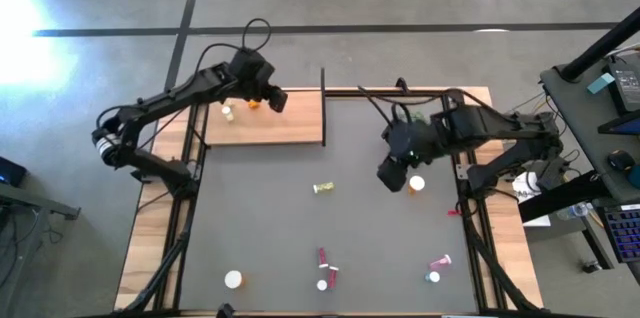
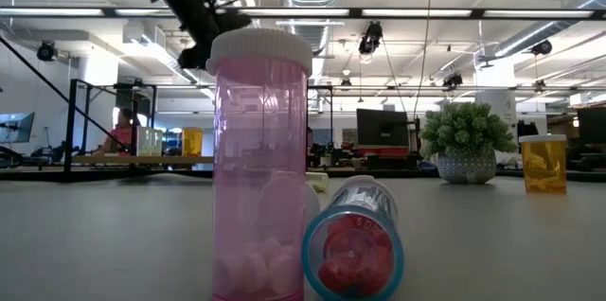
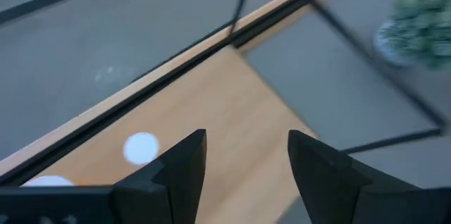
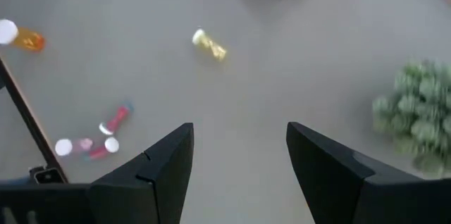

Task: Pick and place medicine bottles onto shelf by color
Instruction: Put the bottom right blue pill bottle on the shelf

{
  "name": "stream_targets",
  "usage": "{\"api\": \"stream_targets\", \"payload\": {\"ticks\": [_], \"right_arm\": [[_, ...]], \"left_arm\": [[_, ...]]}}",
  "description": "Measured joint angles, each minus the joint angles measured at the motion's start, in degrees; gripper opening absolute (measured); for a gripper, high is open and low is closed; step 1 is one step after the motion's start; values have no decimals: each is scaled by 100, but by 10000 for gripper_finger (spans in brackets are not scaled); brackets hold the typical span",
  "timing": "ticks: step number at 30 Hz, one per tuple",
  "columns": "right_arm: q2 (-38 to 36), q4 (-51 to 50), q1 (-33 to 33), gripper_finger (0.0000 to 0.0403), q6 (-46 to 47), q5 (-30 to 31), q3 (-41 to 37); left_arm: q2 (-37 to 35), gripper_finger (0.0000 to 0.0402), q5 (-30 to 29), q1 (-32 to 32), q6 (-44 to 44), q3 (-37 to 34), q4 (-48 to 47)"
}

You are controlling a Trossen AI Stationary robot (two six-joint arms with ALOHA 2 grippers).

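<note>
The shelf is a light-wood board at the far left of the grey mat, with a black post at its right end. A white-capped bottle and an orange bottle stand on the shelf. My left gripper hovers open above the board, with nothing between its fingers. My right gripper hangs open over the mat, beside an orange bottle. Ahead of it a yellowish bottle lies on its side. More medicine bottles lie near the front edge.
A green plant stands at the far right, under my right arm. Pink bottles and an orange one sit near the front edge; two more are at front right. In the low view a pink bottle stands close.
</note>
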Motion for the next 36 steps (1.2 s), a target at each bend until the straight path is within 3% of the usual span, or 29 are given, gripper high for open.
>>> {"api": "stream_targets", "payload": {"ticks": [13, 18, 21, 26, 33, 36], "right_arm": [[15, -210, 1641, 219, 2662, 501, -134], [15, -204, 2285, 219, 4218, 431, -633], [15, -91, 2656, 219, 5313, 58, -966], [15, 874, 3179, 219, 6808, -166, -1534], [133, 2036, 3535, 219, 8167, -197, -2395], [271, 2437, 3705, 219, 8594, -579, -2572]], "left_arm": [[-661, 183, 356, -1028, -249, -6, 1524], [-785, 183, 548, -1293, -300, -6, 1992], [-830, 183, 573, -1413, -301, -6, 2111], [-911, 183, 601, -1486, -297, -6, 2125], [-956, 183, 665, -1487, -247, -9, 2111], [-958, 183, 784, -1482, -240, -10, 2114]]}}
